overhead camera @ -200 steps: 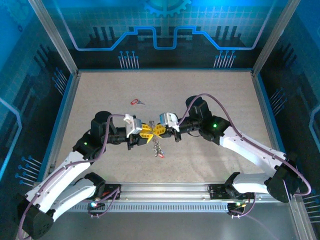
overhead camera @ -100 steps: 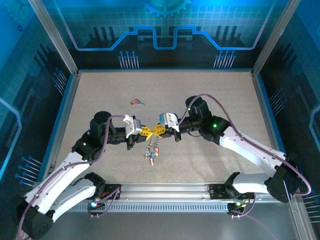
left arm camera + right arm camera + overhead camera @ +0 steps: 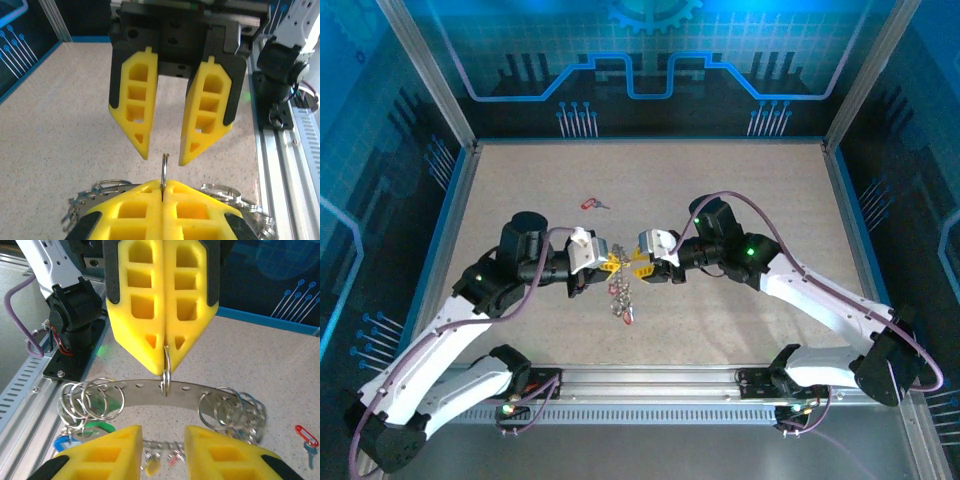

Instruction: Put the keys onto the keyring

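The left gripper [image 3: 613, 265] and right gripper [image 3: 638, 268] meet tip to tip over the middle of the tabletop [image 3: 750, 190], and the keyring [image 3: 620, 295] dangling between them closes that lane. Beyond them the surface lies open apart from one red-tagged key [image 3: 592, 203].

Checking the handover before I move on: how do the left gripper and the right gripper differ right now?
The left gripper is shut, while the right gripper stands open. The left gripper pinches a small wire ring on the keyring; the right gripper holds nothing. Shared: both have yellow fingers and face each other tip to tip.
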Tool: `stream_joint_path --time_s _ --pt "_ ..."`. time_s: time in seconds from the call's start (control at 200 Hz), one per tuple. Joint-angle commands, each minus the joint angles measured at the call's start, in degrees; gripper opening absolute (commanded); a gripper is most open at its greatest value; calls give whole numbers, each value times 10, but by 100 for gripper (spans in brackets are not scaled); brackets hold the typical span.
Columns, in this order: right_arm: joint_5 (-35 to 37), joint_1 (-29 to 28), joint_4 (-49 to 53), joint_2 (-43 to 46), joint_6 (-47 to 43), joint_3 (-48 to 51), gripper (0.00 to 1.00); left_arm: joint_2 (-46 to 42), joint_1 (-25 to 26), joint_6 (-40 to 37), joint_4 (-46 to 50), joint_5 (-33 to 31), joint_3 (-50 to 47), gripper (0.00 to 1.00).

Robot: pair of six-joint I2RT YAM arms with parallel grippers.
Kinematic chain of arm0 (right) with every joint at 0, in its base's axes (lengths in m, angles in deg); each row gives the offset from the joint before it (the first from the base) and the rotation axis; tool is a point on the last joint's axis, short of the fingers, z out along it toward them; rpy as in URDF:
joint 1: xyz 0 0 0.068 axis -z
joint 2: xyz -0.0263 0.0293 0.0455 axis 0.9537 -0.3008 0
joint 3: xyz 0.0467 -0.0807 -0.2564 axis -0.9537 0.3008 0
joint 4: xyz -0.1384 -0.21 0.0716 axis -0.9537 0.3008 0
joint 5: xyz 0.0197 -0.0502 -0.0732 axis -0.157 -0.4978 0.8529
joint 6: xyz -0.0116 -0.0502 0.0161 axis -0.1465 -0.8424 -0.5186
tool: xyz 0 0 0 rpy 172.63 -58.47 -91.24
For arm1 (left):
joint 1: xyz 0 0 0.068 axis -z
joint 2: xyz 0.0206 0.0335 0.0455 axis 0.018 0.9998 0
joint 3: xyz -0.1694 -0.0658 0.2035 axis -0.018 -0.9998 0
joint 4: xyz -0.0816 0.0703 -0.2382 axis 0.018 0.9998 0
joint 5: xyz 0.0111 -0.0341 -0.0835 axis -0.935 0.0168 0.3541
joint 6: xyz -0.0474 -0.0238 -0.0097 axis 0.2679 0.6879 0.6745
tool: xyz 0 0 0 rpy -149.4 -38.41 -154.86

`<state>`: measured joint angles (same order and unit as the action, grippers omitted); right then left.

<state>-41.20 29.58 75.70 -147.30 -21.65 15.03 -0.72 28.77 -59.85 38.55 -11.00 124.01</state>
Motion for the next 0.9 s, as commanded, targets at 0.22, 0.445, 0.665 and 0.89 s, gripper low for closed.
stream_joint_path --time_s 0.22,0.445,0.665,0.89 --pt "-15 -8 16 -5 -11 -16 28 37 23 -68 105 -31 79 0" --pt "-24 -16 0 -5 -3 -7 27 46 28 -58 95 -29 84 0" --pt "-25 -26 -17 -12 5 -5 27 52 34 -66 98 -27 85 0" --pt "-24 -34 -34 -16 11 1 20 55 36 -62 92 -26 85 0"
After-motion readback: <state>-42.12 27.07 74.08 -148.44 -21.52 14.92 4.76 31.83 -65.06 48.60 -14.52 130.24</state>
